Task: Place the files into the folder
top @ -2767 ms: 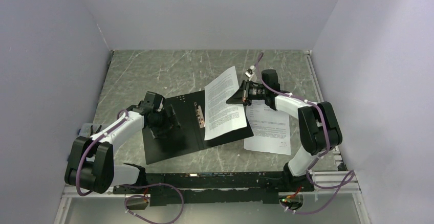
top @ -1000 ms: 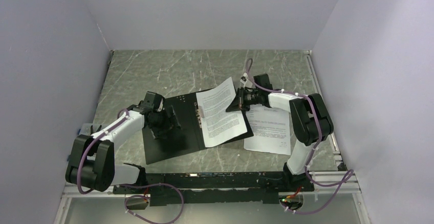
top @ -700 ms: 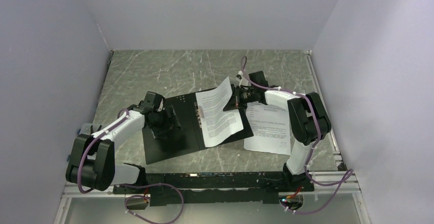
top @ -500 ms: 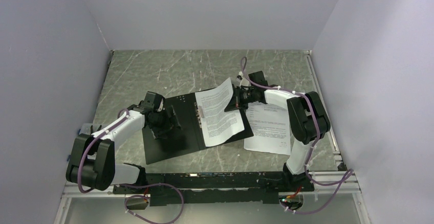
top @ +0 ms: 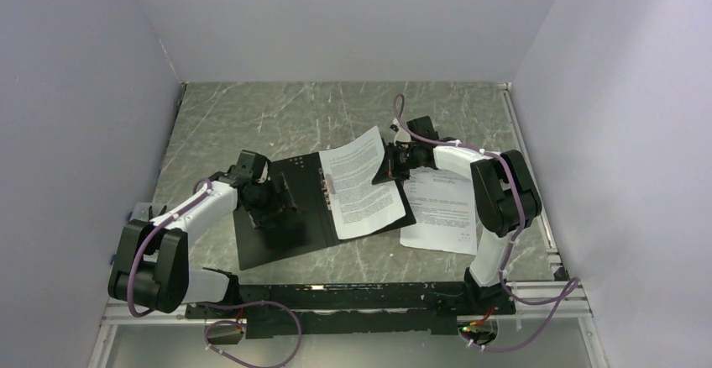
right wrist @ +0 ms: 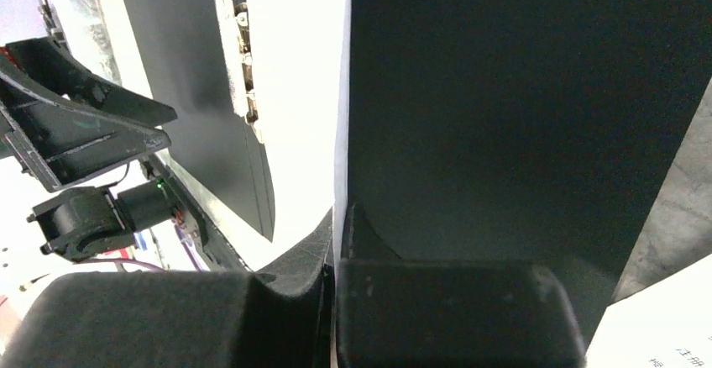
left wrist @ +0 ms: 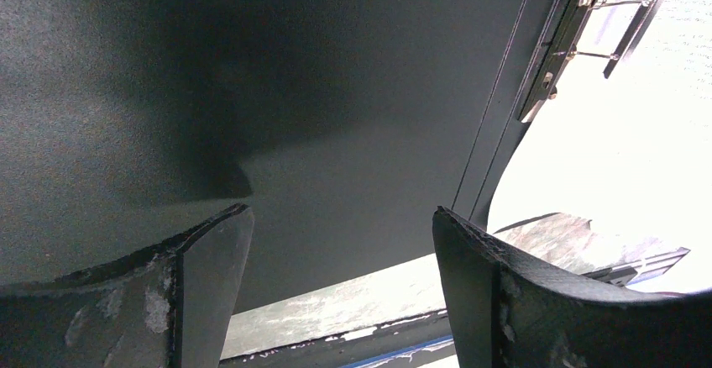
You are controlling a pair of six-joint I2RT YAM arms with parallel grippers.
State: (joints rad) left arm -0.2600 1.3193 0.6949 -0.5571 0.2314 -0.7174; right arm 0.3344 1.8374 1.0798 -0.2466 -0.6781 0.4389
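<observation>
Top external view: you're laying the sheet (top: 363, 190) flatter onto the right half of the folder (top: 270, 242), centre frame, than seconds ago, so filing's progressing. Your right gripper (top: 389, 168) is pinching the middle of its right edge tight. Your left gripper (left wrist: 340, 212) is gaping wide over the left half, and another sheet (top: 443, 210) is waiting lower right.

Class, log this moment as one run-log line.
left pincer: open, over folder left half | right pincer: shut on sheet | sheet: over folder right half | second sheet: beside folder
</observation>
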